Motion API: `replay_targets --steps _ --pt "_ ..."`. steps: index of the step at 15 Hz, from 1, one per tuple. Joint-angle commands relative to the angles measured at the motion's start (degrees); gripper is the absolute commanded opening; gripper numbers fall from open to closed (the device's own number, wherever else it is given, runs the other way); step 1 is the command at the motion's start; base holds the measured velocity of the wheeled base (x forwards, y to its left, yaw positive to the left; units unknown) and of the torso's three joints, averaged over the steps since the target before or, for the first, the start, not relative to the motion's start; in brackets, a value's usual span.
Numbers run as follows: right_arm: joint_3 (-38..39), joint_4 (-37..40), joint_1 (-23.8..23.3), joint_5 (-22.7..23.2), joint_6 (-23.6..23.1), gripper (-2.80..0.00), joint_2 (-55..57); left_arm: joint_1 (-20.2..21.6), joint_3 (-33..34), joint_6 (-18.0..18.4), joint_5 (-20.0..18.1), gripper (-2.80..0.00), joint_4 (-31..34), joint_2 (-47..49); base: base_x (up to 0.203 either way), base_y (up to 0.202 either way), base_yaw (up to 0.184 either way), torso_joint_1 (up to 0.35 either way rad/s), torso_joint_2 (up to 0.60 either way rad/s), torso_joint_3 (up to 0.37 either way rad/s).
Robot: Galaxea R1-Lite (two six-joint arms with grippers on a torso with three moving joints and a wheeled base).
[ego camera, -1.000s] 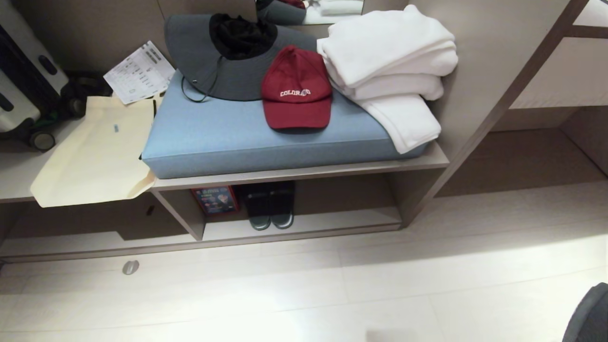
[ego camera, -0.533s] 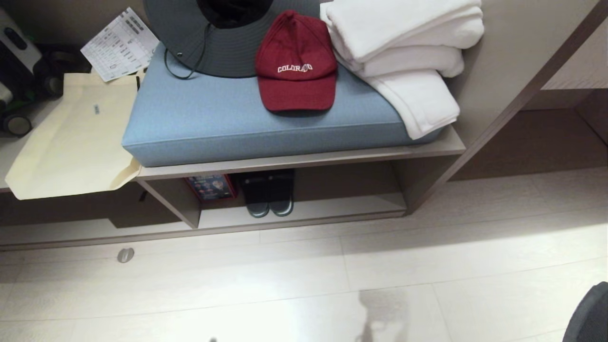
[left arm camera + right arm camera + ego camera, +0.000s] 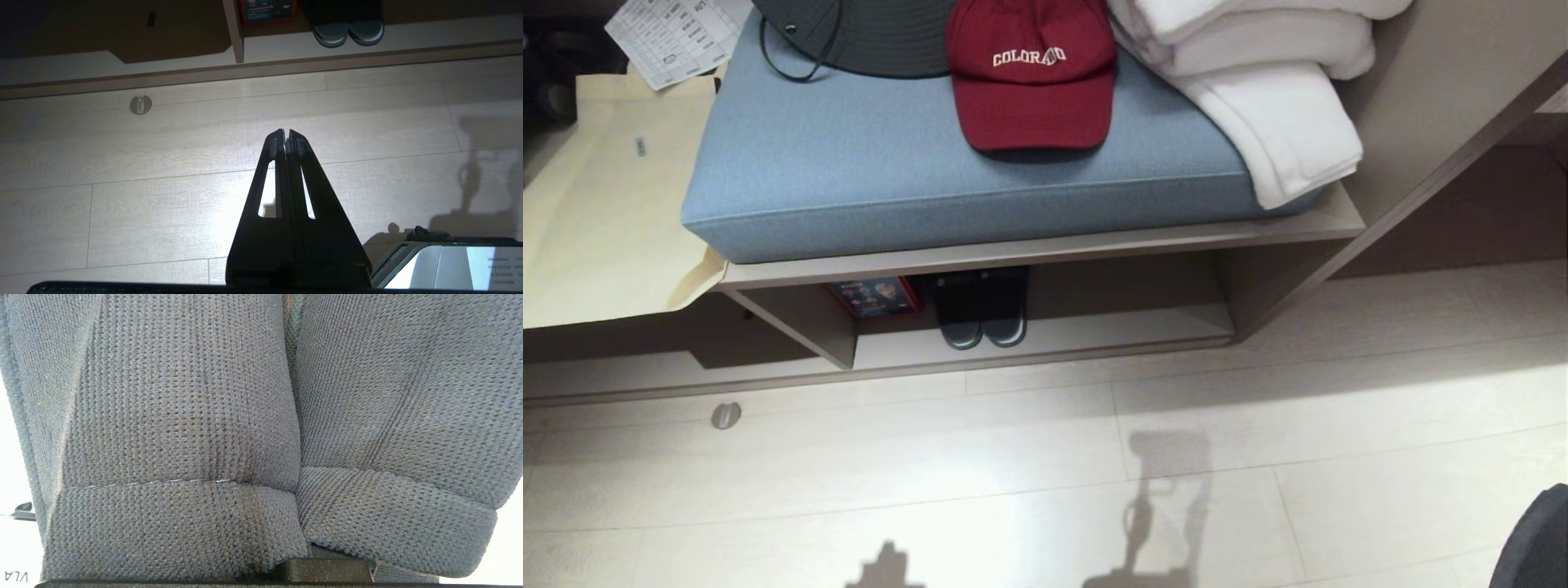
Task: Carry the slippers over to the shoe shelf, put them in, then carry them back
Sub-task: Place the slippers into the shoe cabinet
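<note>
The slippers [image 3: 184, 428], two grey knit ones side by side, fill the right wrist view and lie pressed close to the camera. My right gripper is shut on them, its fingers hidden behind the fabric. The shoe shelf [image 3: 1111, 339] is the low beige compartment under the bench, with a pale base plank and an upright divider [image 3: 800, 322]; it also shows in the left wrist view [image 3: 429, 34]. My left gripper [image 3: 286, 132] hangs shut and empty over the pale floor, well short of the shelf.
A darker pair with white-edged soles [image 3: 980, 314] and a red box [image 3: 876, 296] sit inside the shelf. On the bench lie a blue cushion [image 3: 915, 188], red cap [image 3: 1033, 90], white towels [image 3: 1282, 122] and cream bag [image 3: 596, 204]. A round floor stop [image 3: 725, 415] sits left.
The head camera has dipped and drawn closer: bench and shelf slid up the picture and grew. Shadows of my arms have come into view on the floor. Nothing on the bench or shelf moved.
</note>
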Motion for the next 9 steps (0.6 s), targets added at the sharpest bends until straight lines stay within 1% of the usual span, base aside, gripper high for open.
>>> replay_targets --steps 1,9 --pt "0.0 0.0 0.0 -0.1 -0.1 -2.80 0.1 0.0 0.0 0.0 0.0 -2.80 0.0 0.0 0.000 0.000 0.000 -0.002 0.00 -0.203" --pt "0.0 0.0 0.0 0.0 -0.4 -2.80 0.1 0.1 0.0 -0.1 0.0 -2.80 0.0 0.0 0.000 0.000 0.000 0.002 0.00 -0.200"
